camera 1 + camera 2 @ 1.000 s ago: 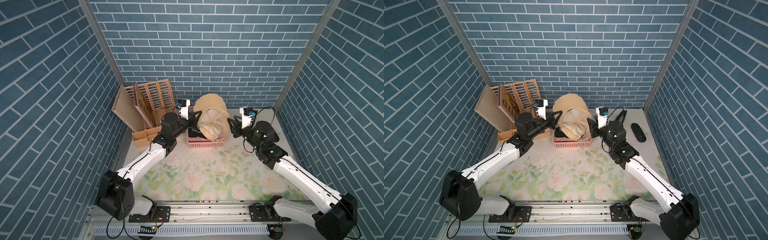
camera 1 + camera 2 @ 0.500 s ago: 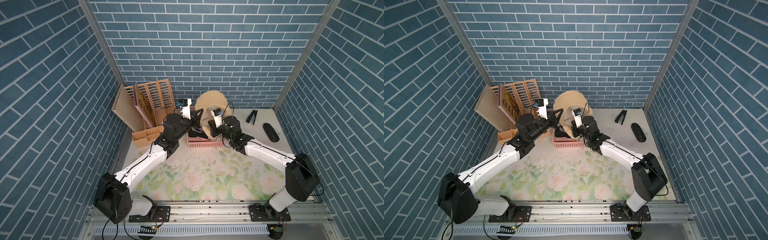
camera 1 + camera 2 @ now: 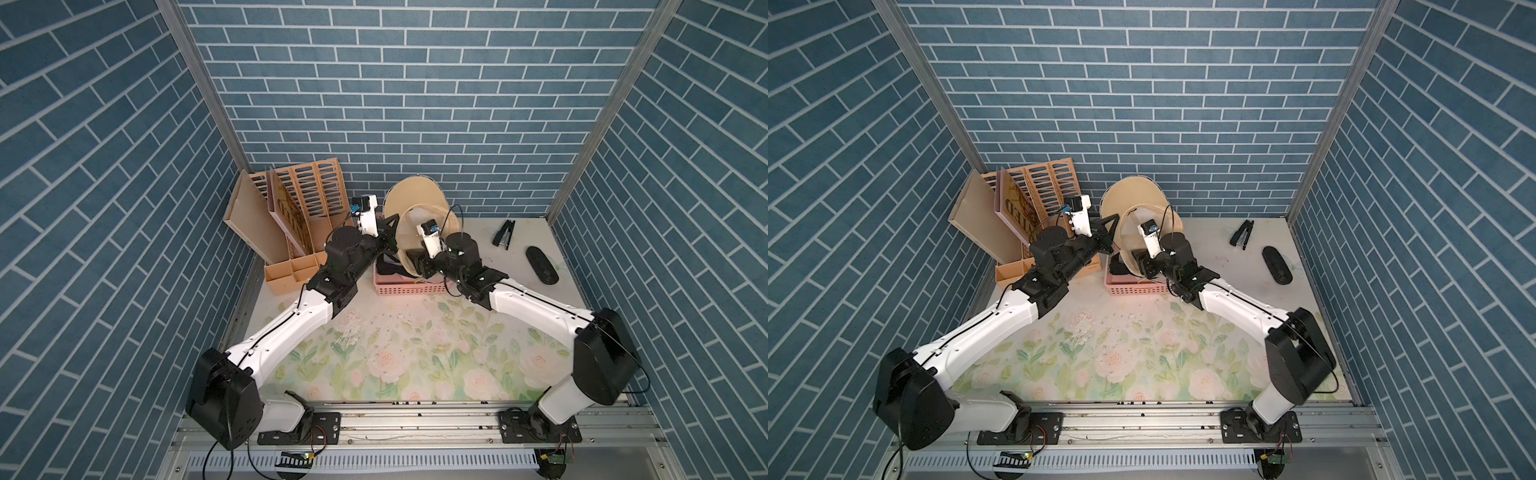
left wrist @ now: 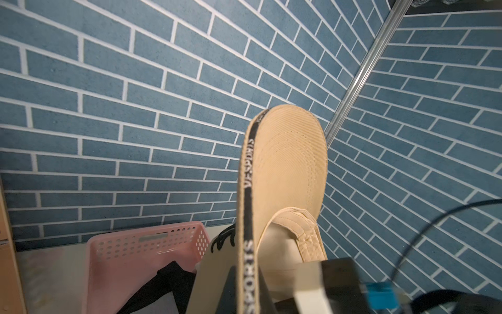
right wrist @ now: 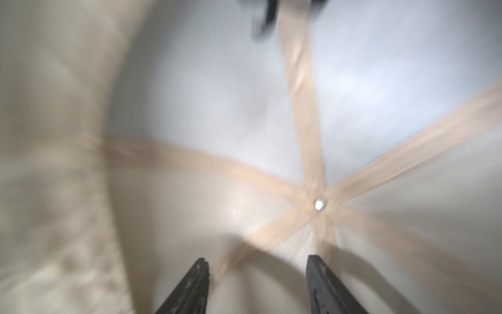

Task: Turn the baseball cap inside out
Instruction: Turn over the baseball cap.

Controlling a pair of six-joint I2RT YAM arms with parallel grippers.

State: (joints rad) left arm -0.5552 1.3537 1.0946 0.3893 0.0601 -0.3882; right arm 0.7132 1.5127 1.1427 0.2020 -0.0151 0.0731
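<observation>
The table [image 3: 415, 353] has a flowered cover, and both arms reach over it toward the back wall. In the back left corner stands a wooden rack [image 3: 257, 224] with slotted walls, leaning a little. Just beside it, near the middle of the back edge, is a pink basket [image 3: 409, 286] with small holes in its walls; the left wrist view shows something black lying inside it.

The baseball cap [image 3: 415, 199] is beige and is held up in the air above this basket. Its brim points upward, close to the wall, and the open side of the crown faces the right arm. The left gripper [image 3: 390, 239] is closed on the edge of the cap. In the left wrist view the cap [image 4: 288, 168] rises from between the jaws, with a black band [image 4: 248, 190] of white letters along its edge (the word SPORTS can be read).

The right gripper [image 5: 258, 259] is inside the crown. Its two black fingers [image 5: 195, 282] stand apart and nothing is between them. This view is blurred, but it shows the pale lining, the seam tapes and a small metal button [image 5: 319, 204] where they meet.

On the right part of the table, well apart from the cap, lie a stapler [image 3: 503, 234] and a black oval thing [image 3: 541, 264].
</observation>
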